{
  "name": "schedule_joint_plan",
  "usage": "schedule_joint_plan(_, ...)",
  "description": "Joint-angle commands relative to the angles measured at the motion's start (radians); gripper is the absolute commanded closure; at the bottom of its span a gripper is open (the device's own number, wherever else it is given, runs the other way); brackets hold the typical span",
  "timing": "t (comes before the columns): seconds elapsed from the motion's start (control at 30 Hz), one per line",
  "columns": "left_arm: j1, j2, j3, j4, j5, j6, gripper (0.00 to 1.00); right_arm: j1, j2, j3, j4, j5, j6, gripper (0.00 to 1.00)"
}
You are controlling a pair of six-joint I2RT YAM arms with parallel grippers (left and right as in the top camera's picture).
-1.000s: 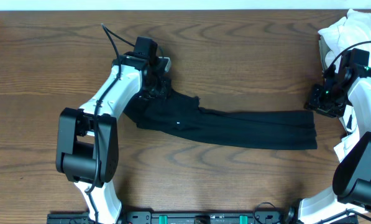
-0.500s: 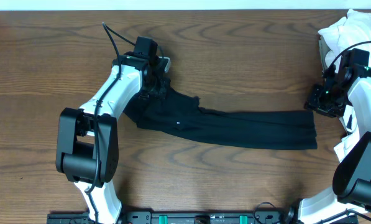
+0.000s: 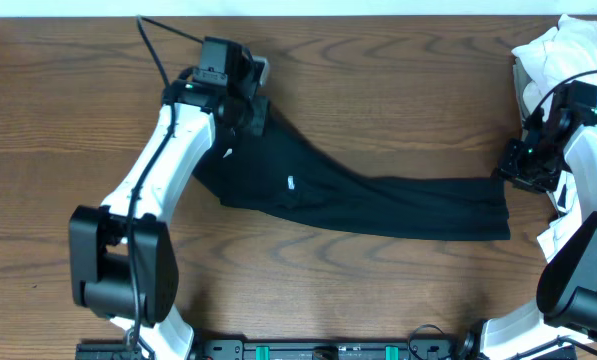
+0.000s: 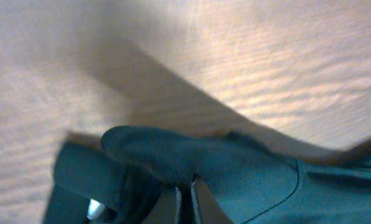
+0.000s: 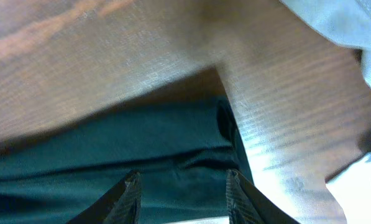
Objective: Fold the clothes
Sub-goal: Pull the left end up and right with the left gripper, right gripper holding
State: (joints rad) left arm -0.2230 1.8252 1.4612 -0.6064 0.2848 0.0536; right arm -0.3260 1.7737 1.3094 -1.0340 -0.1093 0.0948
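A long black garment (image 3: 378, 205) lies across the wooden table from upper left to right. My left gripper (image 3: 250, 118) is shut on its upper left end and holds a bunched fold of the cloth (image 4: 173, 155) between the fingers (image 4: 185, 193). My right gripper (image 3: 518, 165) is open just above the garment's right end (image 5: 173, 149), its fingers (image 5: 182, 193) spread over the cloth with nothing between them.
A heap of white clothes (image 3: 563, 50) lies at the table's far right corner, and more white cloth (image 3: 553, 235) lies below the right arm. White cloth (image 5: 334, 18) also shows at the top right of the right wrist view.
My left gripper has moved up and forward with the garment's end in it, spreading the black cloth wider there. The right gripper has hardly moved.
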Motion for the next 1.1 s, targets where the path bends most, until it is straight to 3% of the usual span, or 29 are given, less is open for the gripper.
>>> schedule_joint_plan(0.0, 0.006, -0.014, 0.018, 0.016, -0.006, 0.01, 0.94, -0.024, -0.016, 0.005, -0.029, 0.009, -0.006, 0.55)
schedule_joint_plan(0.47, 0.006, -0.014, 0.018, 0.069, -0.006, -0.014, 0.94, -0.08, -0.016, -0.02, -0.069, 0.007, -0.067, 0.48)
schedule_joint_plan(0.73, 0.006, -0.014, 0.018, 0.069, -0.006, -0.021, 0.94, -0.08, -0.016, -0.138, -0.005, -0.05, -0.066, 0.54)
schedule_joint_plan(1.07, 0.006, -0.014, 0.018, 0.066, -0.006, -0.021, 0.94, -0.08, -0.016, -0.162, -0.014, -0.052, -0.065, 0.59)
